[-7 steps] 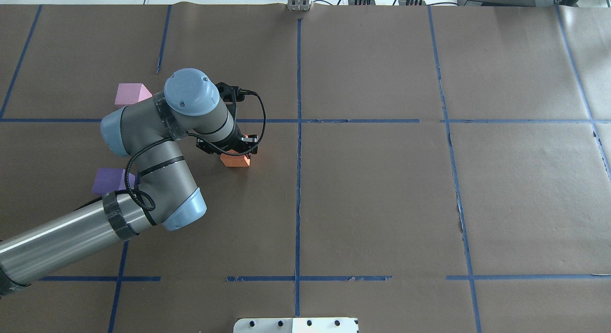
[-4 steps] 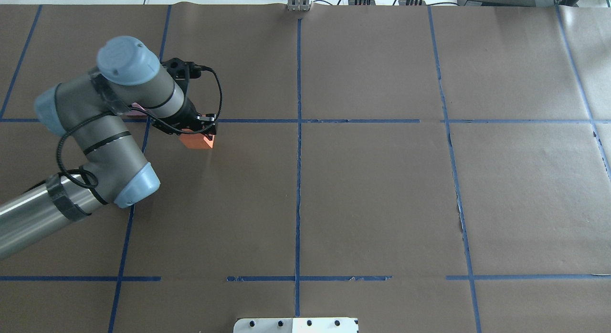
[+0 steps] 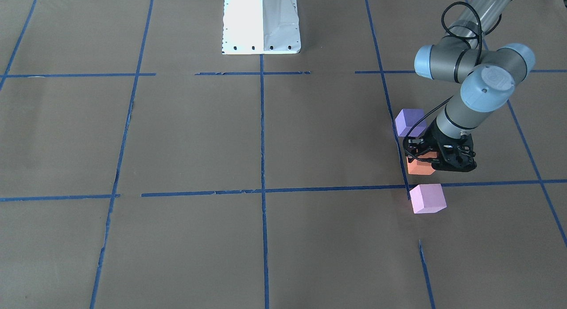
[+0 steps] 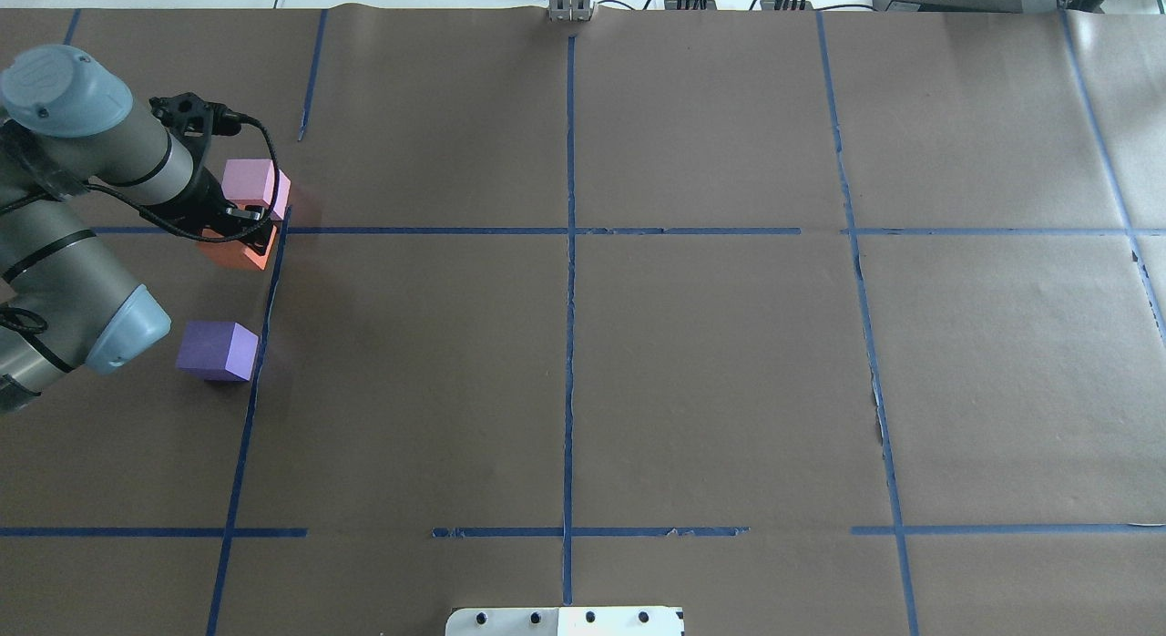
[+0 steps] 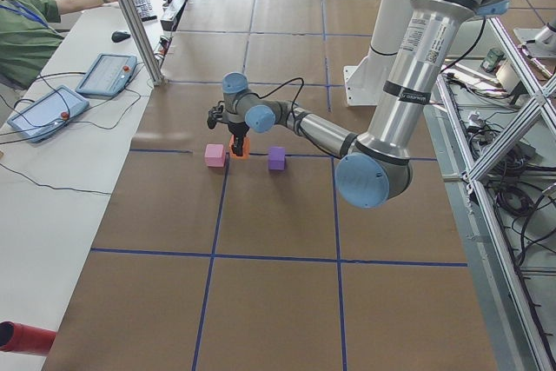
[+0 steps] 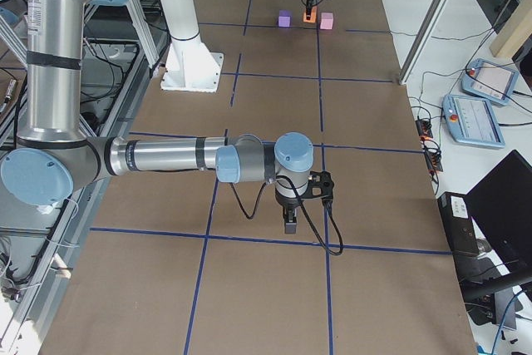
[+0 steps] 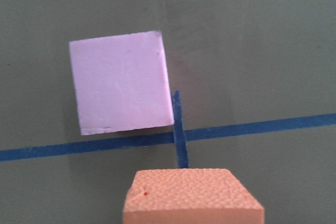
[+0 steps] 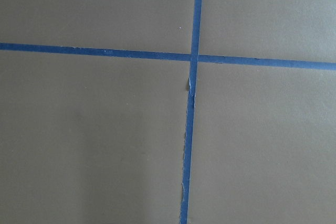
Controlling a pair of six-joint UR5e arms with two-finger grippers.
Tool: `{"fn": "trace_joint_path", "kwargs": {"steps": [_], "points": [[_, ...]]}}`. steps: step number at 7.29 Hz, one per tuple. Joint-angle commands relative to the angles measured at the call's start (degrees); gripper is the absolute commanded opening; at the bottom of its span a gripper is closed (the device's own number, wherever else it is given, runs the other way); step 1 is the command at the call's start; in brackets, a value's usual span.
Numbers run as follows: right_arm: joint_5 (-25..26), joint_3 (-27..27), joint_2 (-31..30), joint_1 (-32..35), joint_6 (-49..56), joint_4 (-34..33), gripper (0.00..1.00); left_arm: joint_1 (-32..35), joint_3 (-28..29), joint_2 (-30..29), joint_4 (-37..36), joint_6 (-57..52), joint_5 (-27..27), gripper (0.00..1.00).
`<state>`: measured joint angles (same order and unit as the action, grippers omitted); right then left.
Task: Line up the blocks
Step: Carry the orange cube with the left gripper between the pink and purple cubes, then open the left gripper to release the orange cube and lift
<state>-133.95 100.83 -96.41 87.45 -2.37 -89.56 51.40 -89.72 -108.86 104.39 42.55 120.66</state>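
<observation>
Front view: left gripper (image 3: 432, 164) is clamped on the orange block (image 3: 416, 168), between the purple block (image 3: 409, 121) and pink block (image 3: 427, 198). Overhead: line's basically there, I'd say, just needs setting down and letting go. Right side view: right gripper (image 6: 290, 220) parked, can't tell open or closed.

Brown paper (image 4: 710, 372) covers the table before you, ruled into large squares by blue tape lines (image 4: 570, 344), a few of them broken or frayed at the joins. Along the white side bench (image 5: 52, 215) you see two teach pendants (image 5: 109, 74) lying side by side, their cables (image 5: 35, 182) trailing over the top, with an aluminium post (image 5: 130, 15) standing just beside the farther one. Beyond them lie a dark mouse (image 5: 121, 36) and a keyboard (image 5: 141, 2). A green-sleeved arm (image 5: 26, 23) reaches over the bench's far end, while a red cylinder (image 5: 22, 338) pokes in at the near corner.
</observation>
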Motion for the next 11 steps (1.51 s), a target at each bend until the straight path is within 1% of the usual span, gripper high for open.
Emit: {"fn": "trace_joint_path", "kwargs": {"steps": [1,2,3,5,6,7,8,9,10,11], "points": [[0.0,-0.02,0.0,0.0,0.0,0.0,1.0,-0.16,1.82,-0.3,0.2,-0.28,0.11,0.29],[0.0,-0.02,0.0,0.0,0.0,0.0,1.0,-0.25,2.17,-0.22,0.2,-0.28,0.11,0.53],[0.0,-0.02,0.0,0.0,0.0,0.0,1.0,-0.25,2.09,0.04,0.28,-0.1,0.02,0.99],[0.0,-0.02,0.0,0.0,0.0,0.0,1.0,-0.16,1.48,0.4,-0.24,0.43,0.11,1.0],[0.0,-0.02,0.0,0.0,0.0,0.0,1.0,0.18,0.69,0.4,-0.42,0.34,1.93,1.0],[0.0,-0.02,0.0,0.0,0.0,0.0,1.0,1.23,-1.67,0.57,-0.51,-0.18,3.95,1.0],[0.0,-0.02,0.0,0.0,0.0,0.0,1.0,4.55,-4.74,1.36,-2.25,-0.54,4.06,1.0],[0.0,-0.02,0.0,0.0,0.0,0.0,1.0,8.32,-7.9,1.28,-8.27,-4.2,4.06,1.0],[0.0,0.07,0.0,0.0,0.0,0.0,1.0,12.54,-10.02,1.71,-12.94,-13.37,4.06,1.0],[0.0,-0.02,0.0,0.0,0.0,0.0,1.0,19.28,-9.78,4.59,-13.94,-24.69,4.06,1.0]]}}
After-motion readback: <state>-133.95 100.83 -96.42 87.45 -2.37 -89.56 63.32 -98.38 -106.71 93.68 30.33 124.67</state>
